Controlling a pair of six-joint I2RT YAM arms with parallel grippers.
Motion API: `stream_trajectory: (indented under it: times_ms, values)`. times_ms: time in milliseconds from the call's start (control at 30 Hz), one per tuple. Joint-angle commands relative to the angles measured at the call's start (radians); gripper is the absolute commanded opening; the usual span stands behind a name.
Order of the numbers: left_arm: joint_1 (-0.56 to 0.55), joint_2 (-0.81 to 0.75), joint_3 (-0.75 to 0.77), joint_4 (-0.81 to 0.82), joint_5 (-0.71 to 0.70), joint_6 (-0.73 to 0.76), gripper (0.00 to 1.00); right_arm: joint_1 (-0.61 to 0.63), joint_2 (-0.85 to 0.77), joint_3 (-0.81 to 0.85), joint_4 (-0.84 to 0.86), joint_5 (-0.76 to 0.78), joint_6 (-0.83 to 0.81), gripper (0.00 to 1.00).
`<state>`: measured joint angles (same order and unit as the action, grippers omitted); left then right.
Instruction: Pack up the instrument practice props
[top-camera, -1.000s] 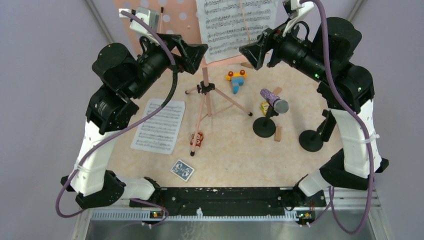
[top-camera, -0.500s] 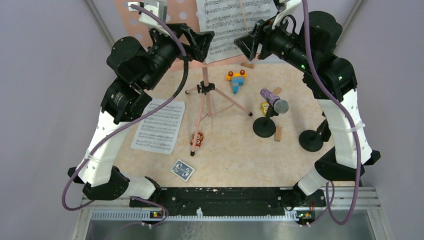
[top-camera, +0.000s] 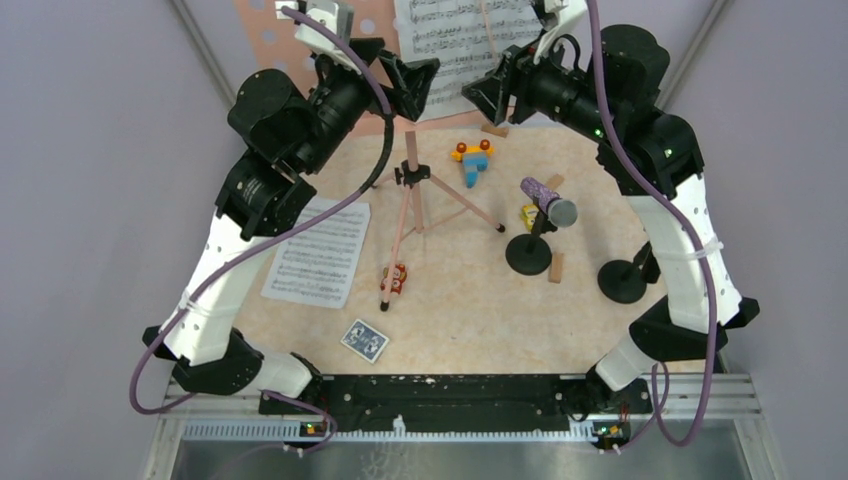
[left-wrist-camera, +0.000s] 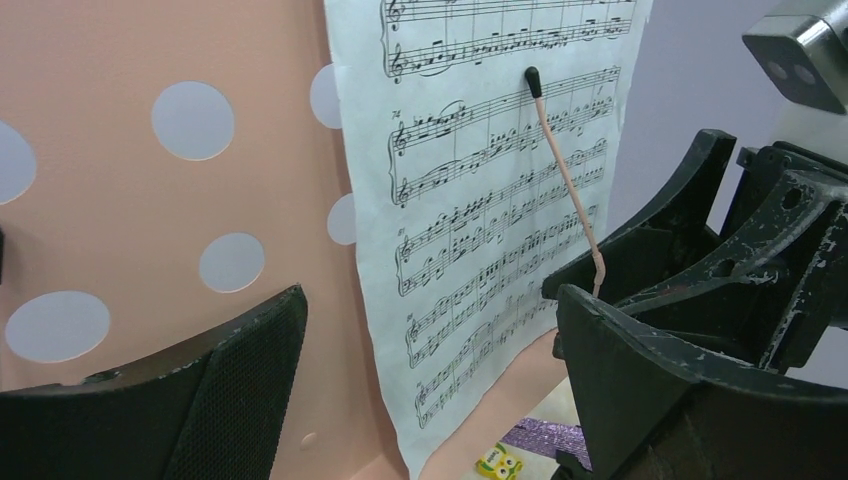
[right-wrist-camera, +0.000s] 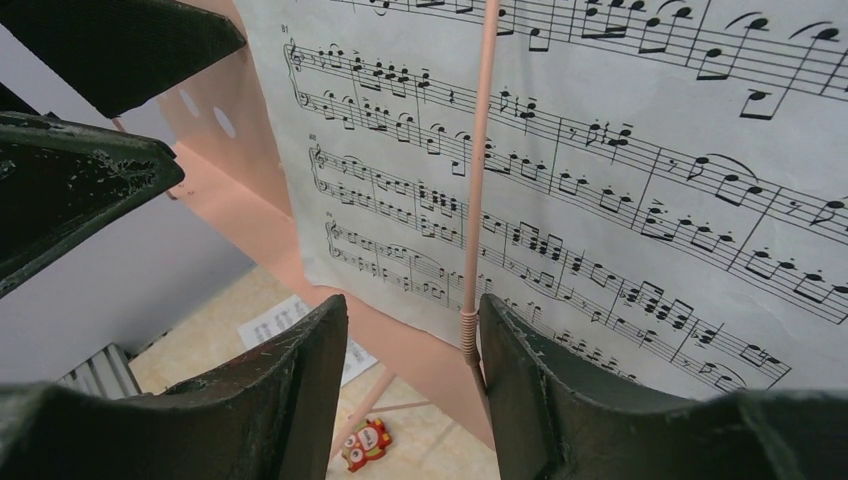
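Note:
The salmon-pink perforated music rack (top-camera: 365, 35) stands at the back on its tripod legs (top-camera: 410, 205). A white sheet-music page (top-camera: 460, 45) rests on it under a thin pink retaining wire (right-wrist-camera: 478, 180). My left gripper (top-camera: 418, 85) is open and empty before the page's left edge (left-wrist-camera: 480, 200). My right gripper (top-camera: 482, 92) is open and empty, with the wire just inside its right finger (right-wrist-camera: 545, 400). A second page (top-camera: 318, 250) lies on the table. The purple-glitter microphone (top-camera: 547, 200) sits on a black holder (top-camera: 528, 255). Another holder (top-camera: 622, 282) is partly behind the right arm. The black microphone cannot be made out.
A colourful toy (top-camera: 472, 160), a yellow owl (top-camera: 527, 214), a red toy (top-camera: 396, 279), wooden blocks (top-camera: 556, 267) and a blue card pack (top-camera: 364, 340) lie on the table. Grey walls close in on both sides.
The left arm has reached farther back toward the rack. The two open grippers now sit closer together in front of the page.

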<state>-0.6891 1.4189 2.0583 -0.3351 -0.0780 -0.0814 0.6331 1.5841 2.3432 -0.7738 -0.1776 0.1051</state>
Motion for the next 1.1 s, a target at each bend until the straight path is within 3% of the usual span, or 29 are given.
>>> stream_trajectory:
  times_ms: [0,367,867,1067]
  values:
    - [0.005,0.026,0.008,0.055,0.06,0.022,0.98,-0.007,-0.032,0.0,0.03,-0.043,-0.001,0.5]
    - [0.005,0.017,-0.025,0.078,0.177,0.015,0.79,-0.008,-0.049,-0.035,0.045,-0.046,-0.004,0.46]
    - [0.004,0.01,-0.046,0.143,0.158,-0.01,0.43,-0.007,-0.073,-0.063,0.147,0.007,0.015,0.31]
    - [0.005,0.009,-0.062,0.158,0.151,-0.018,0.32,-0.008,-0.075,-0.059,0.199,0.05,0.032,0.33]
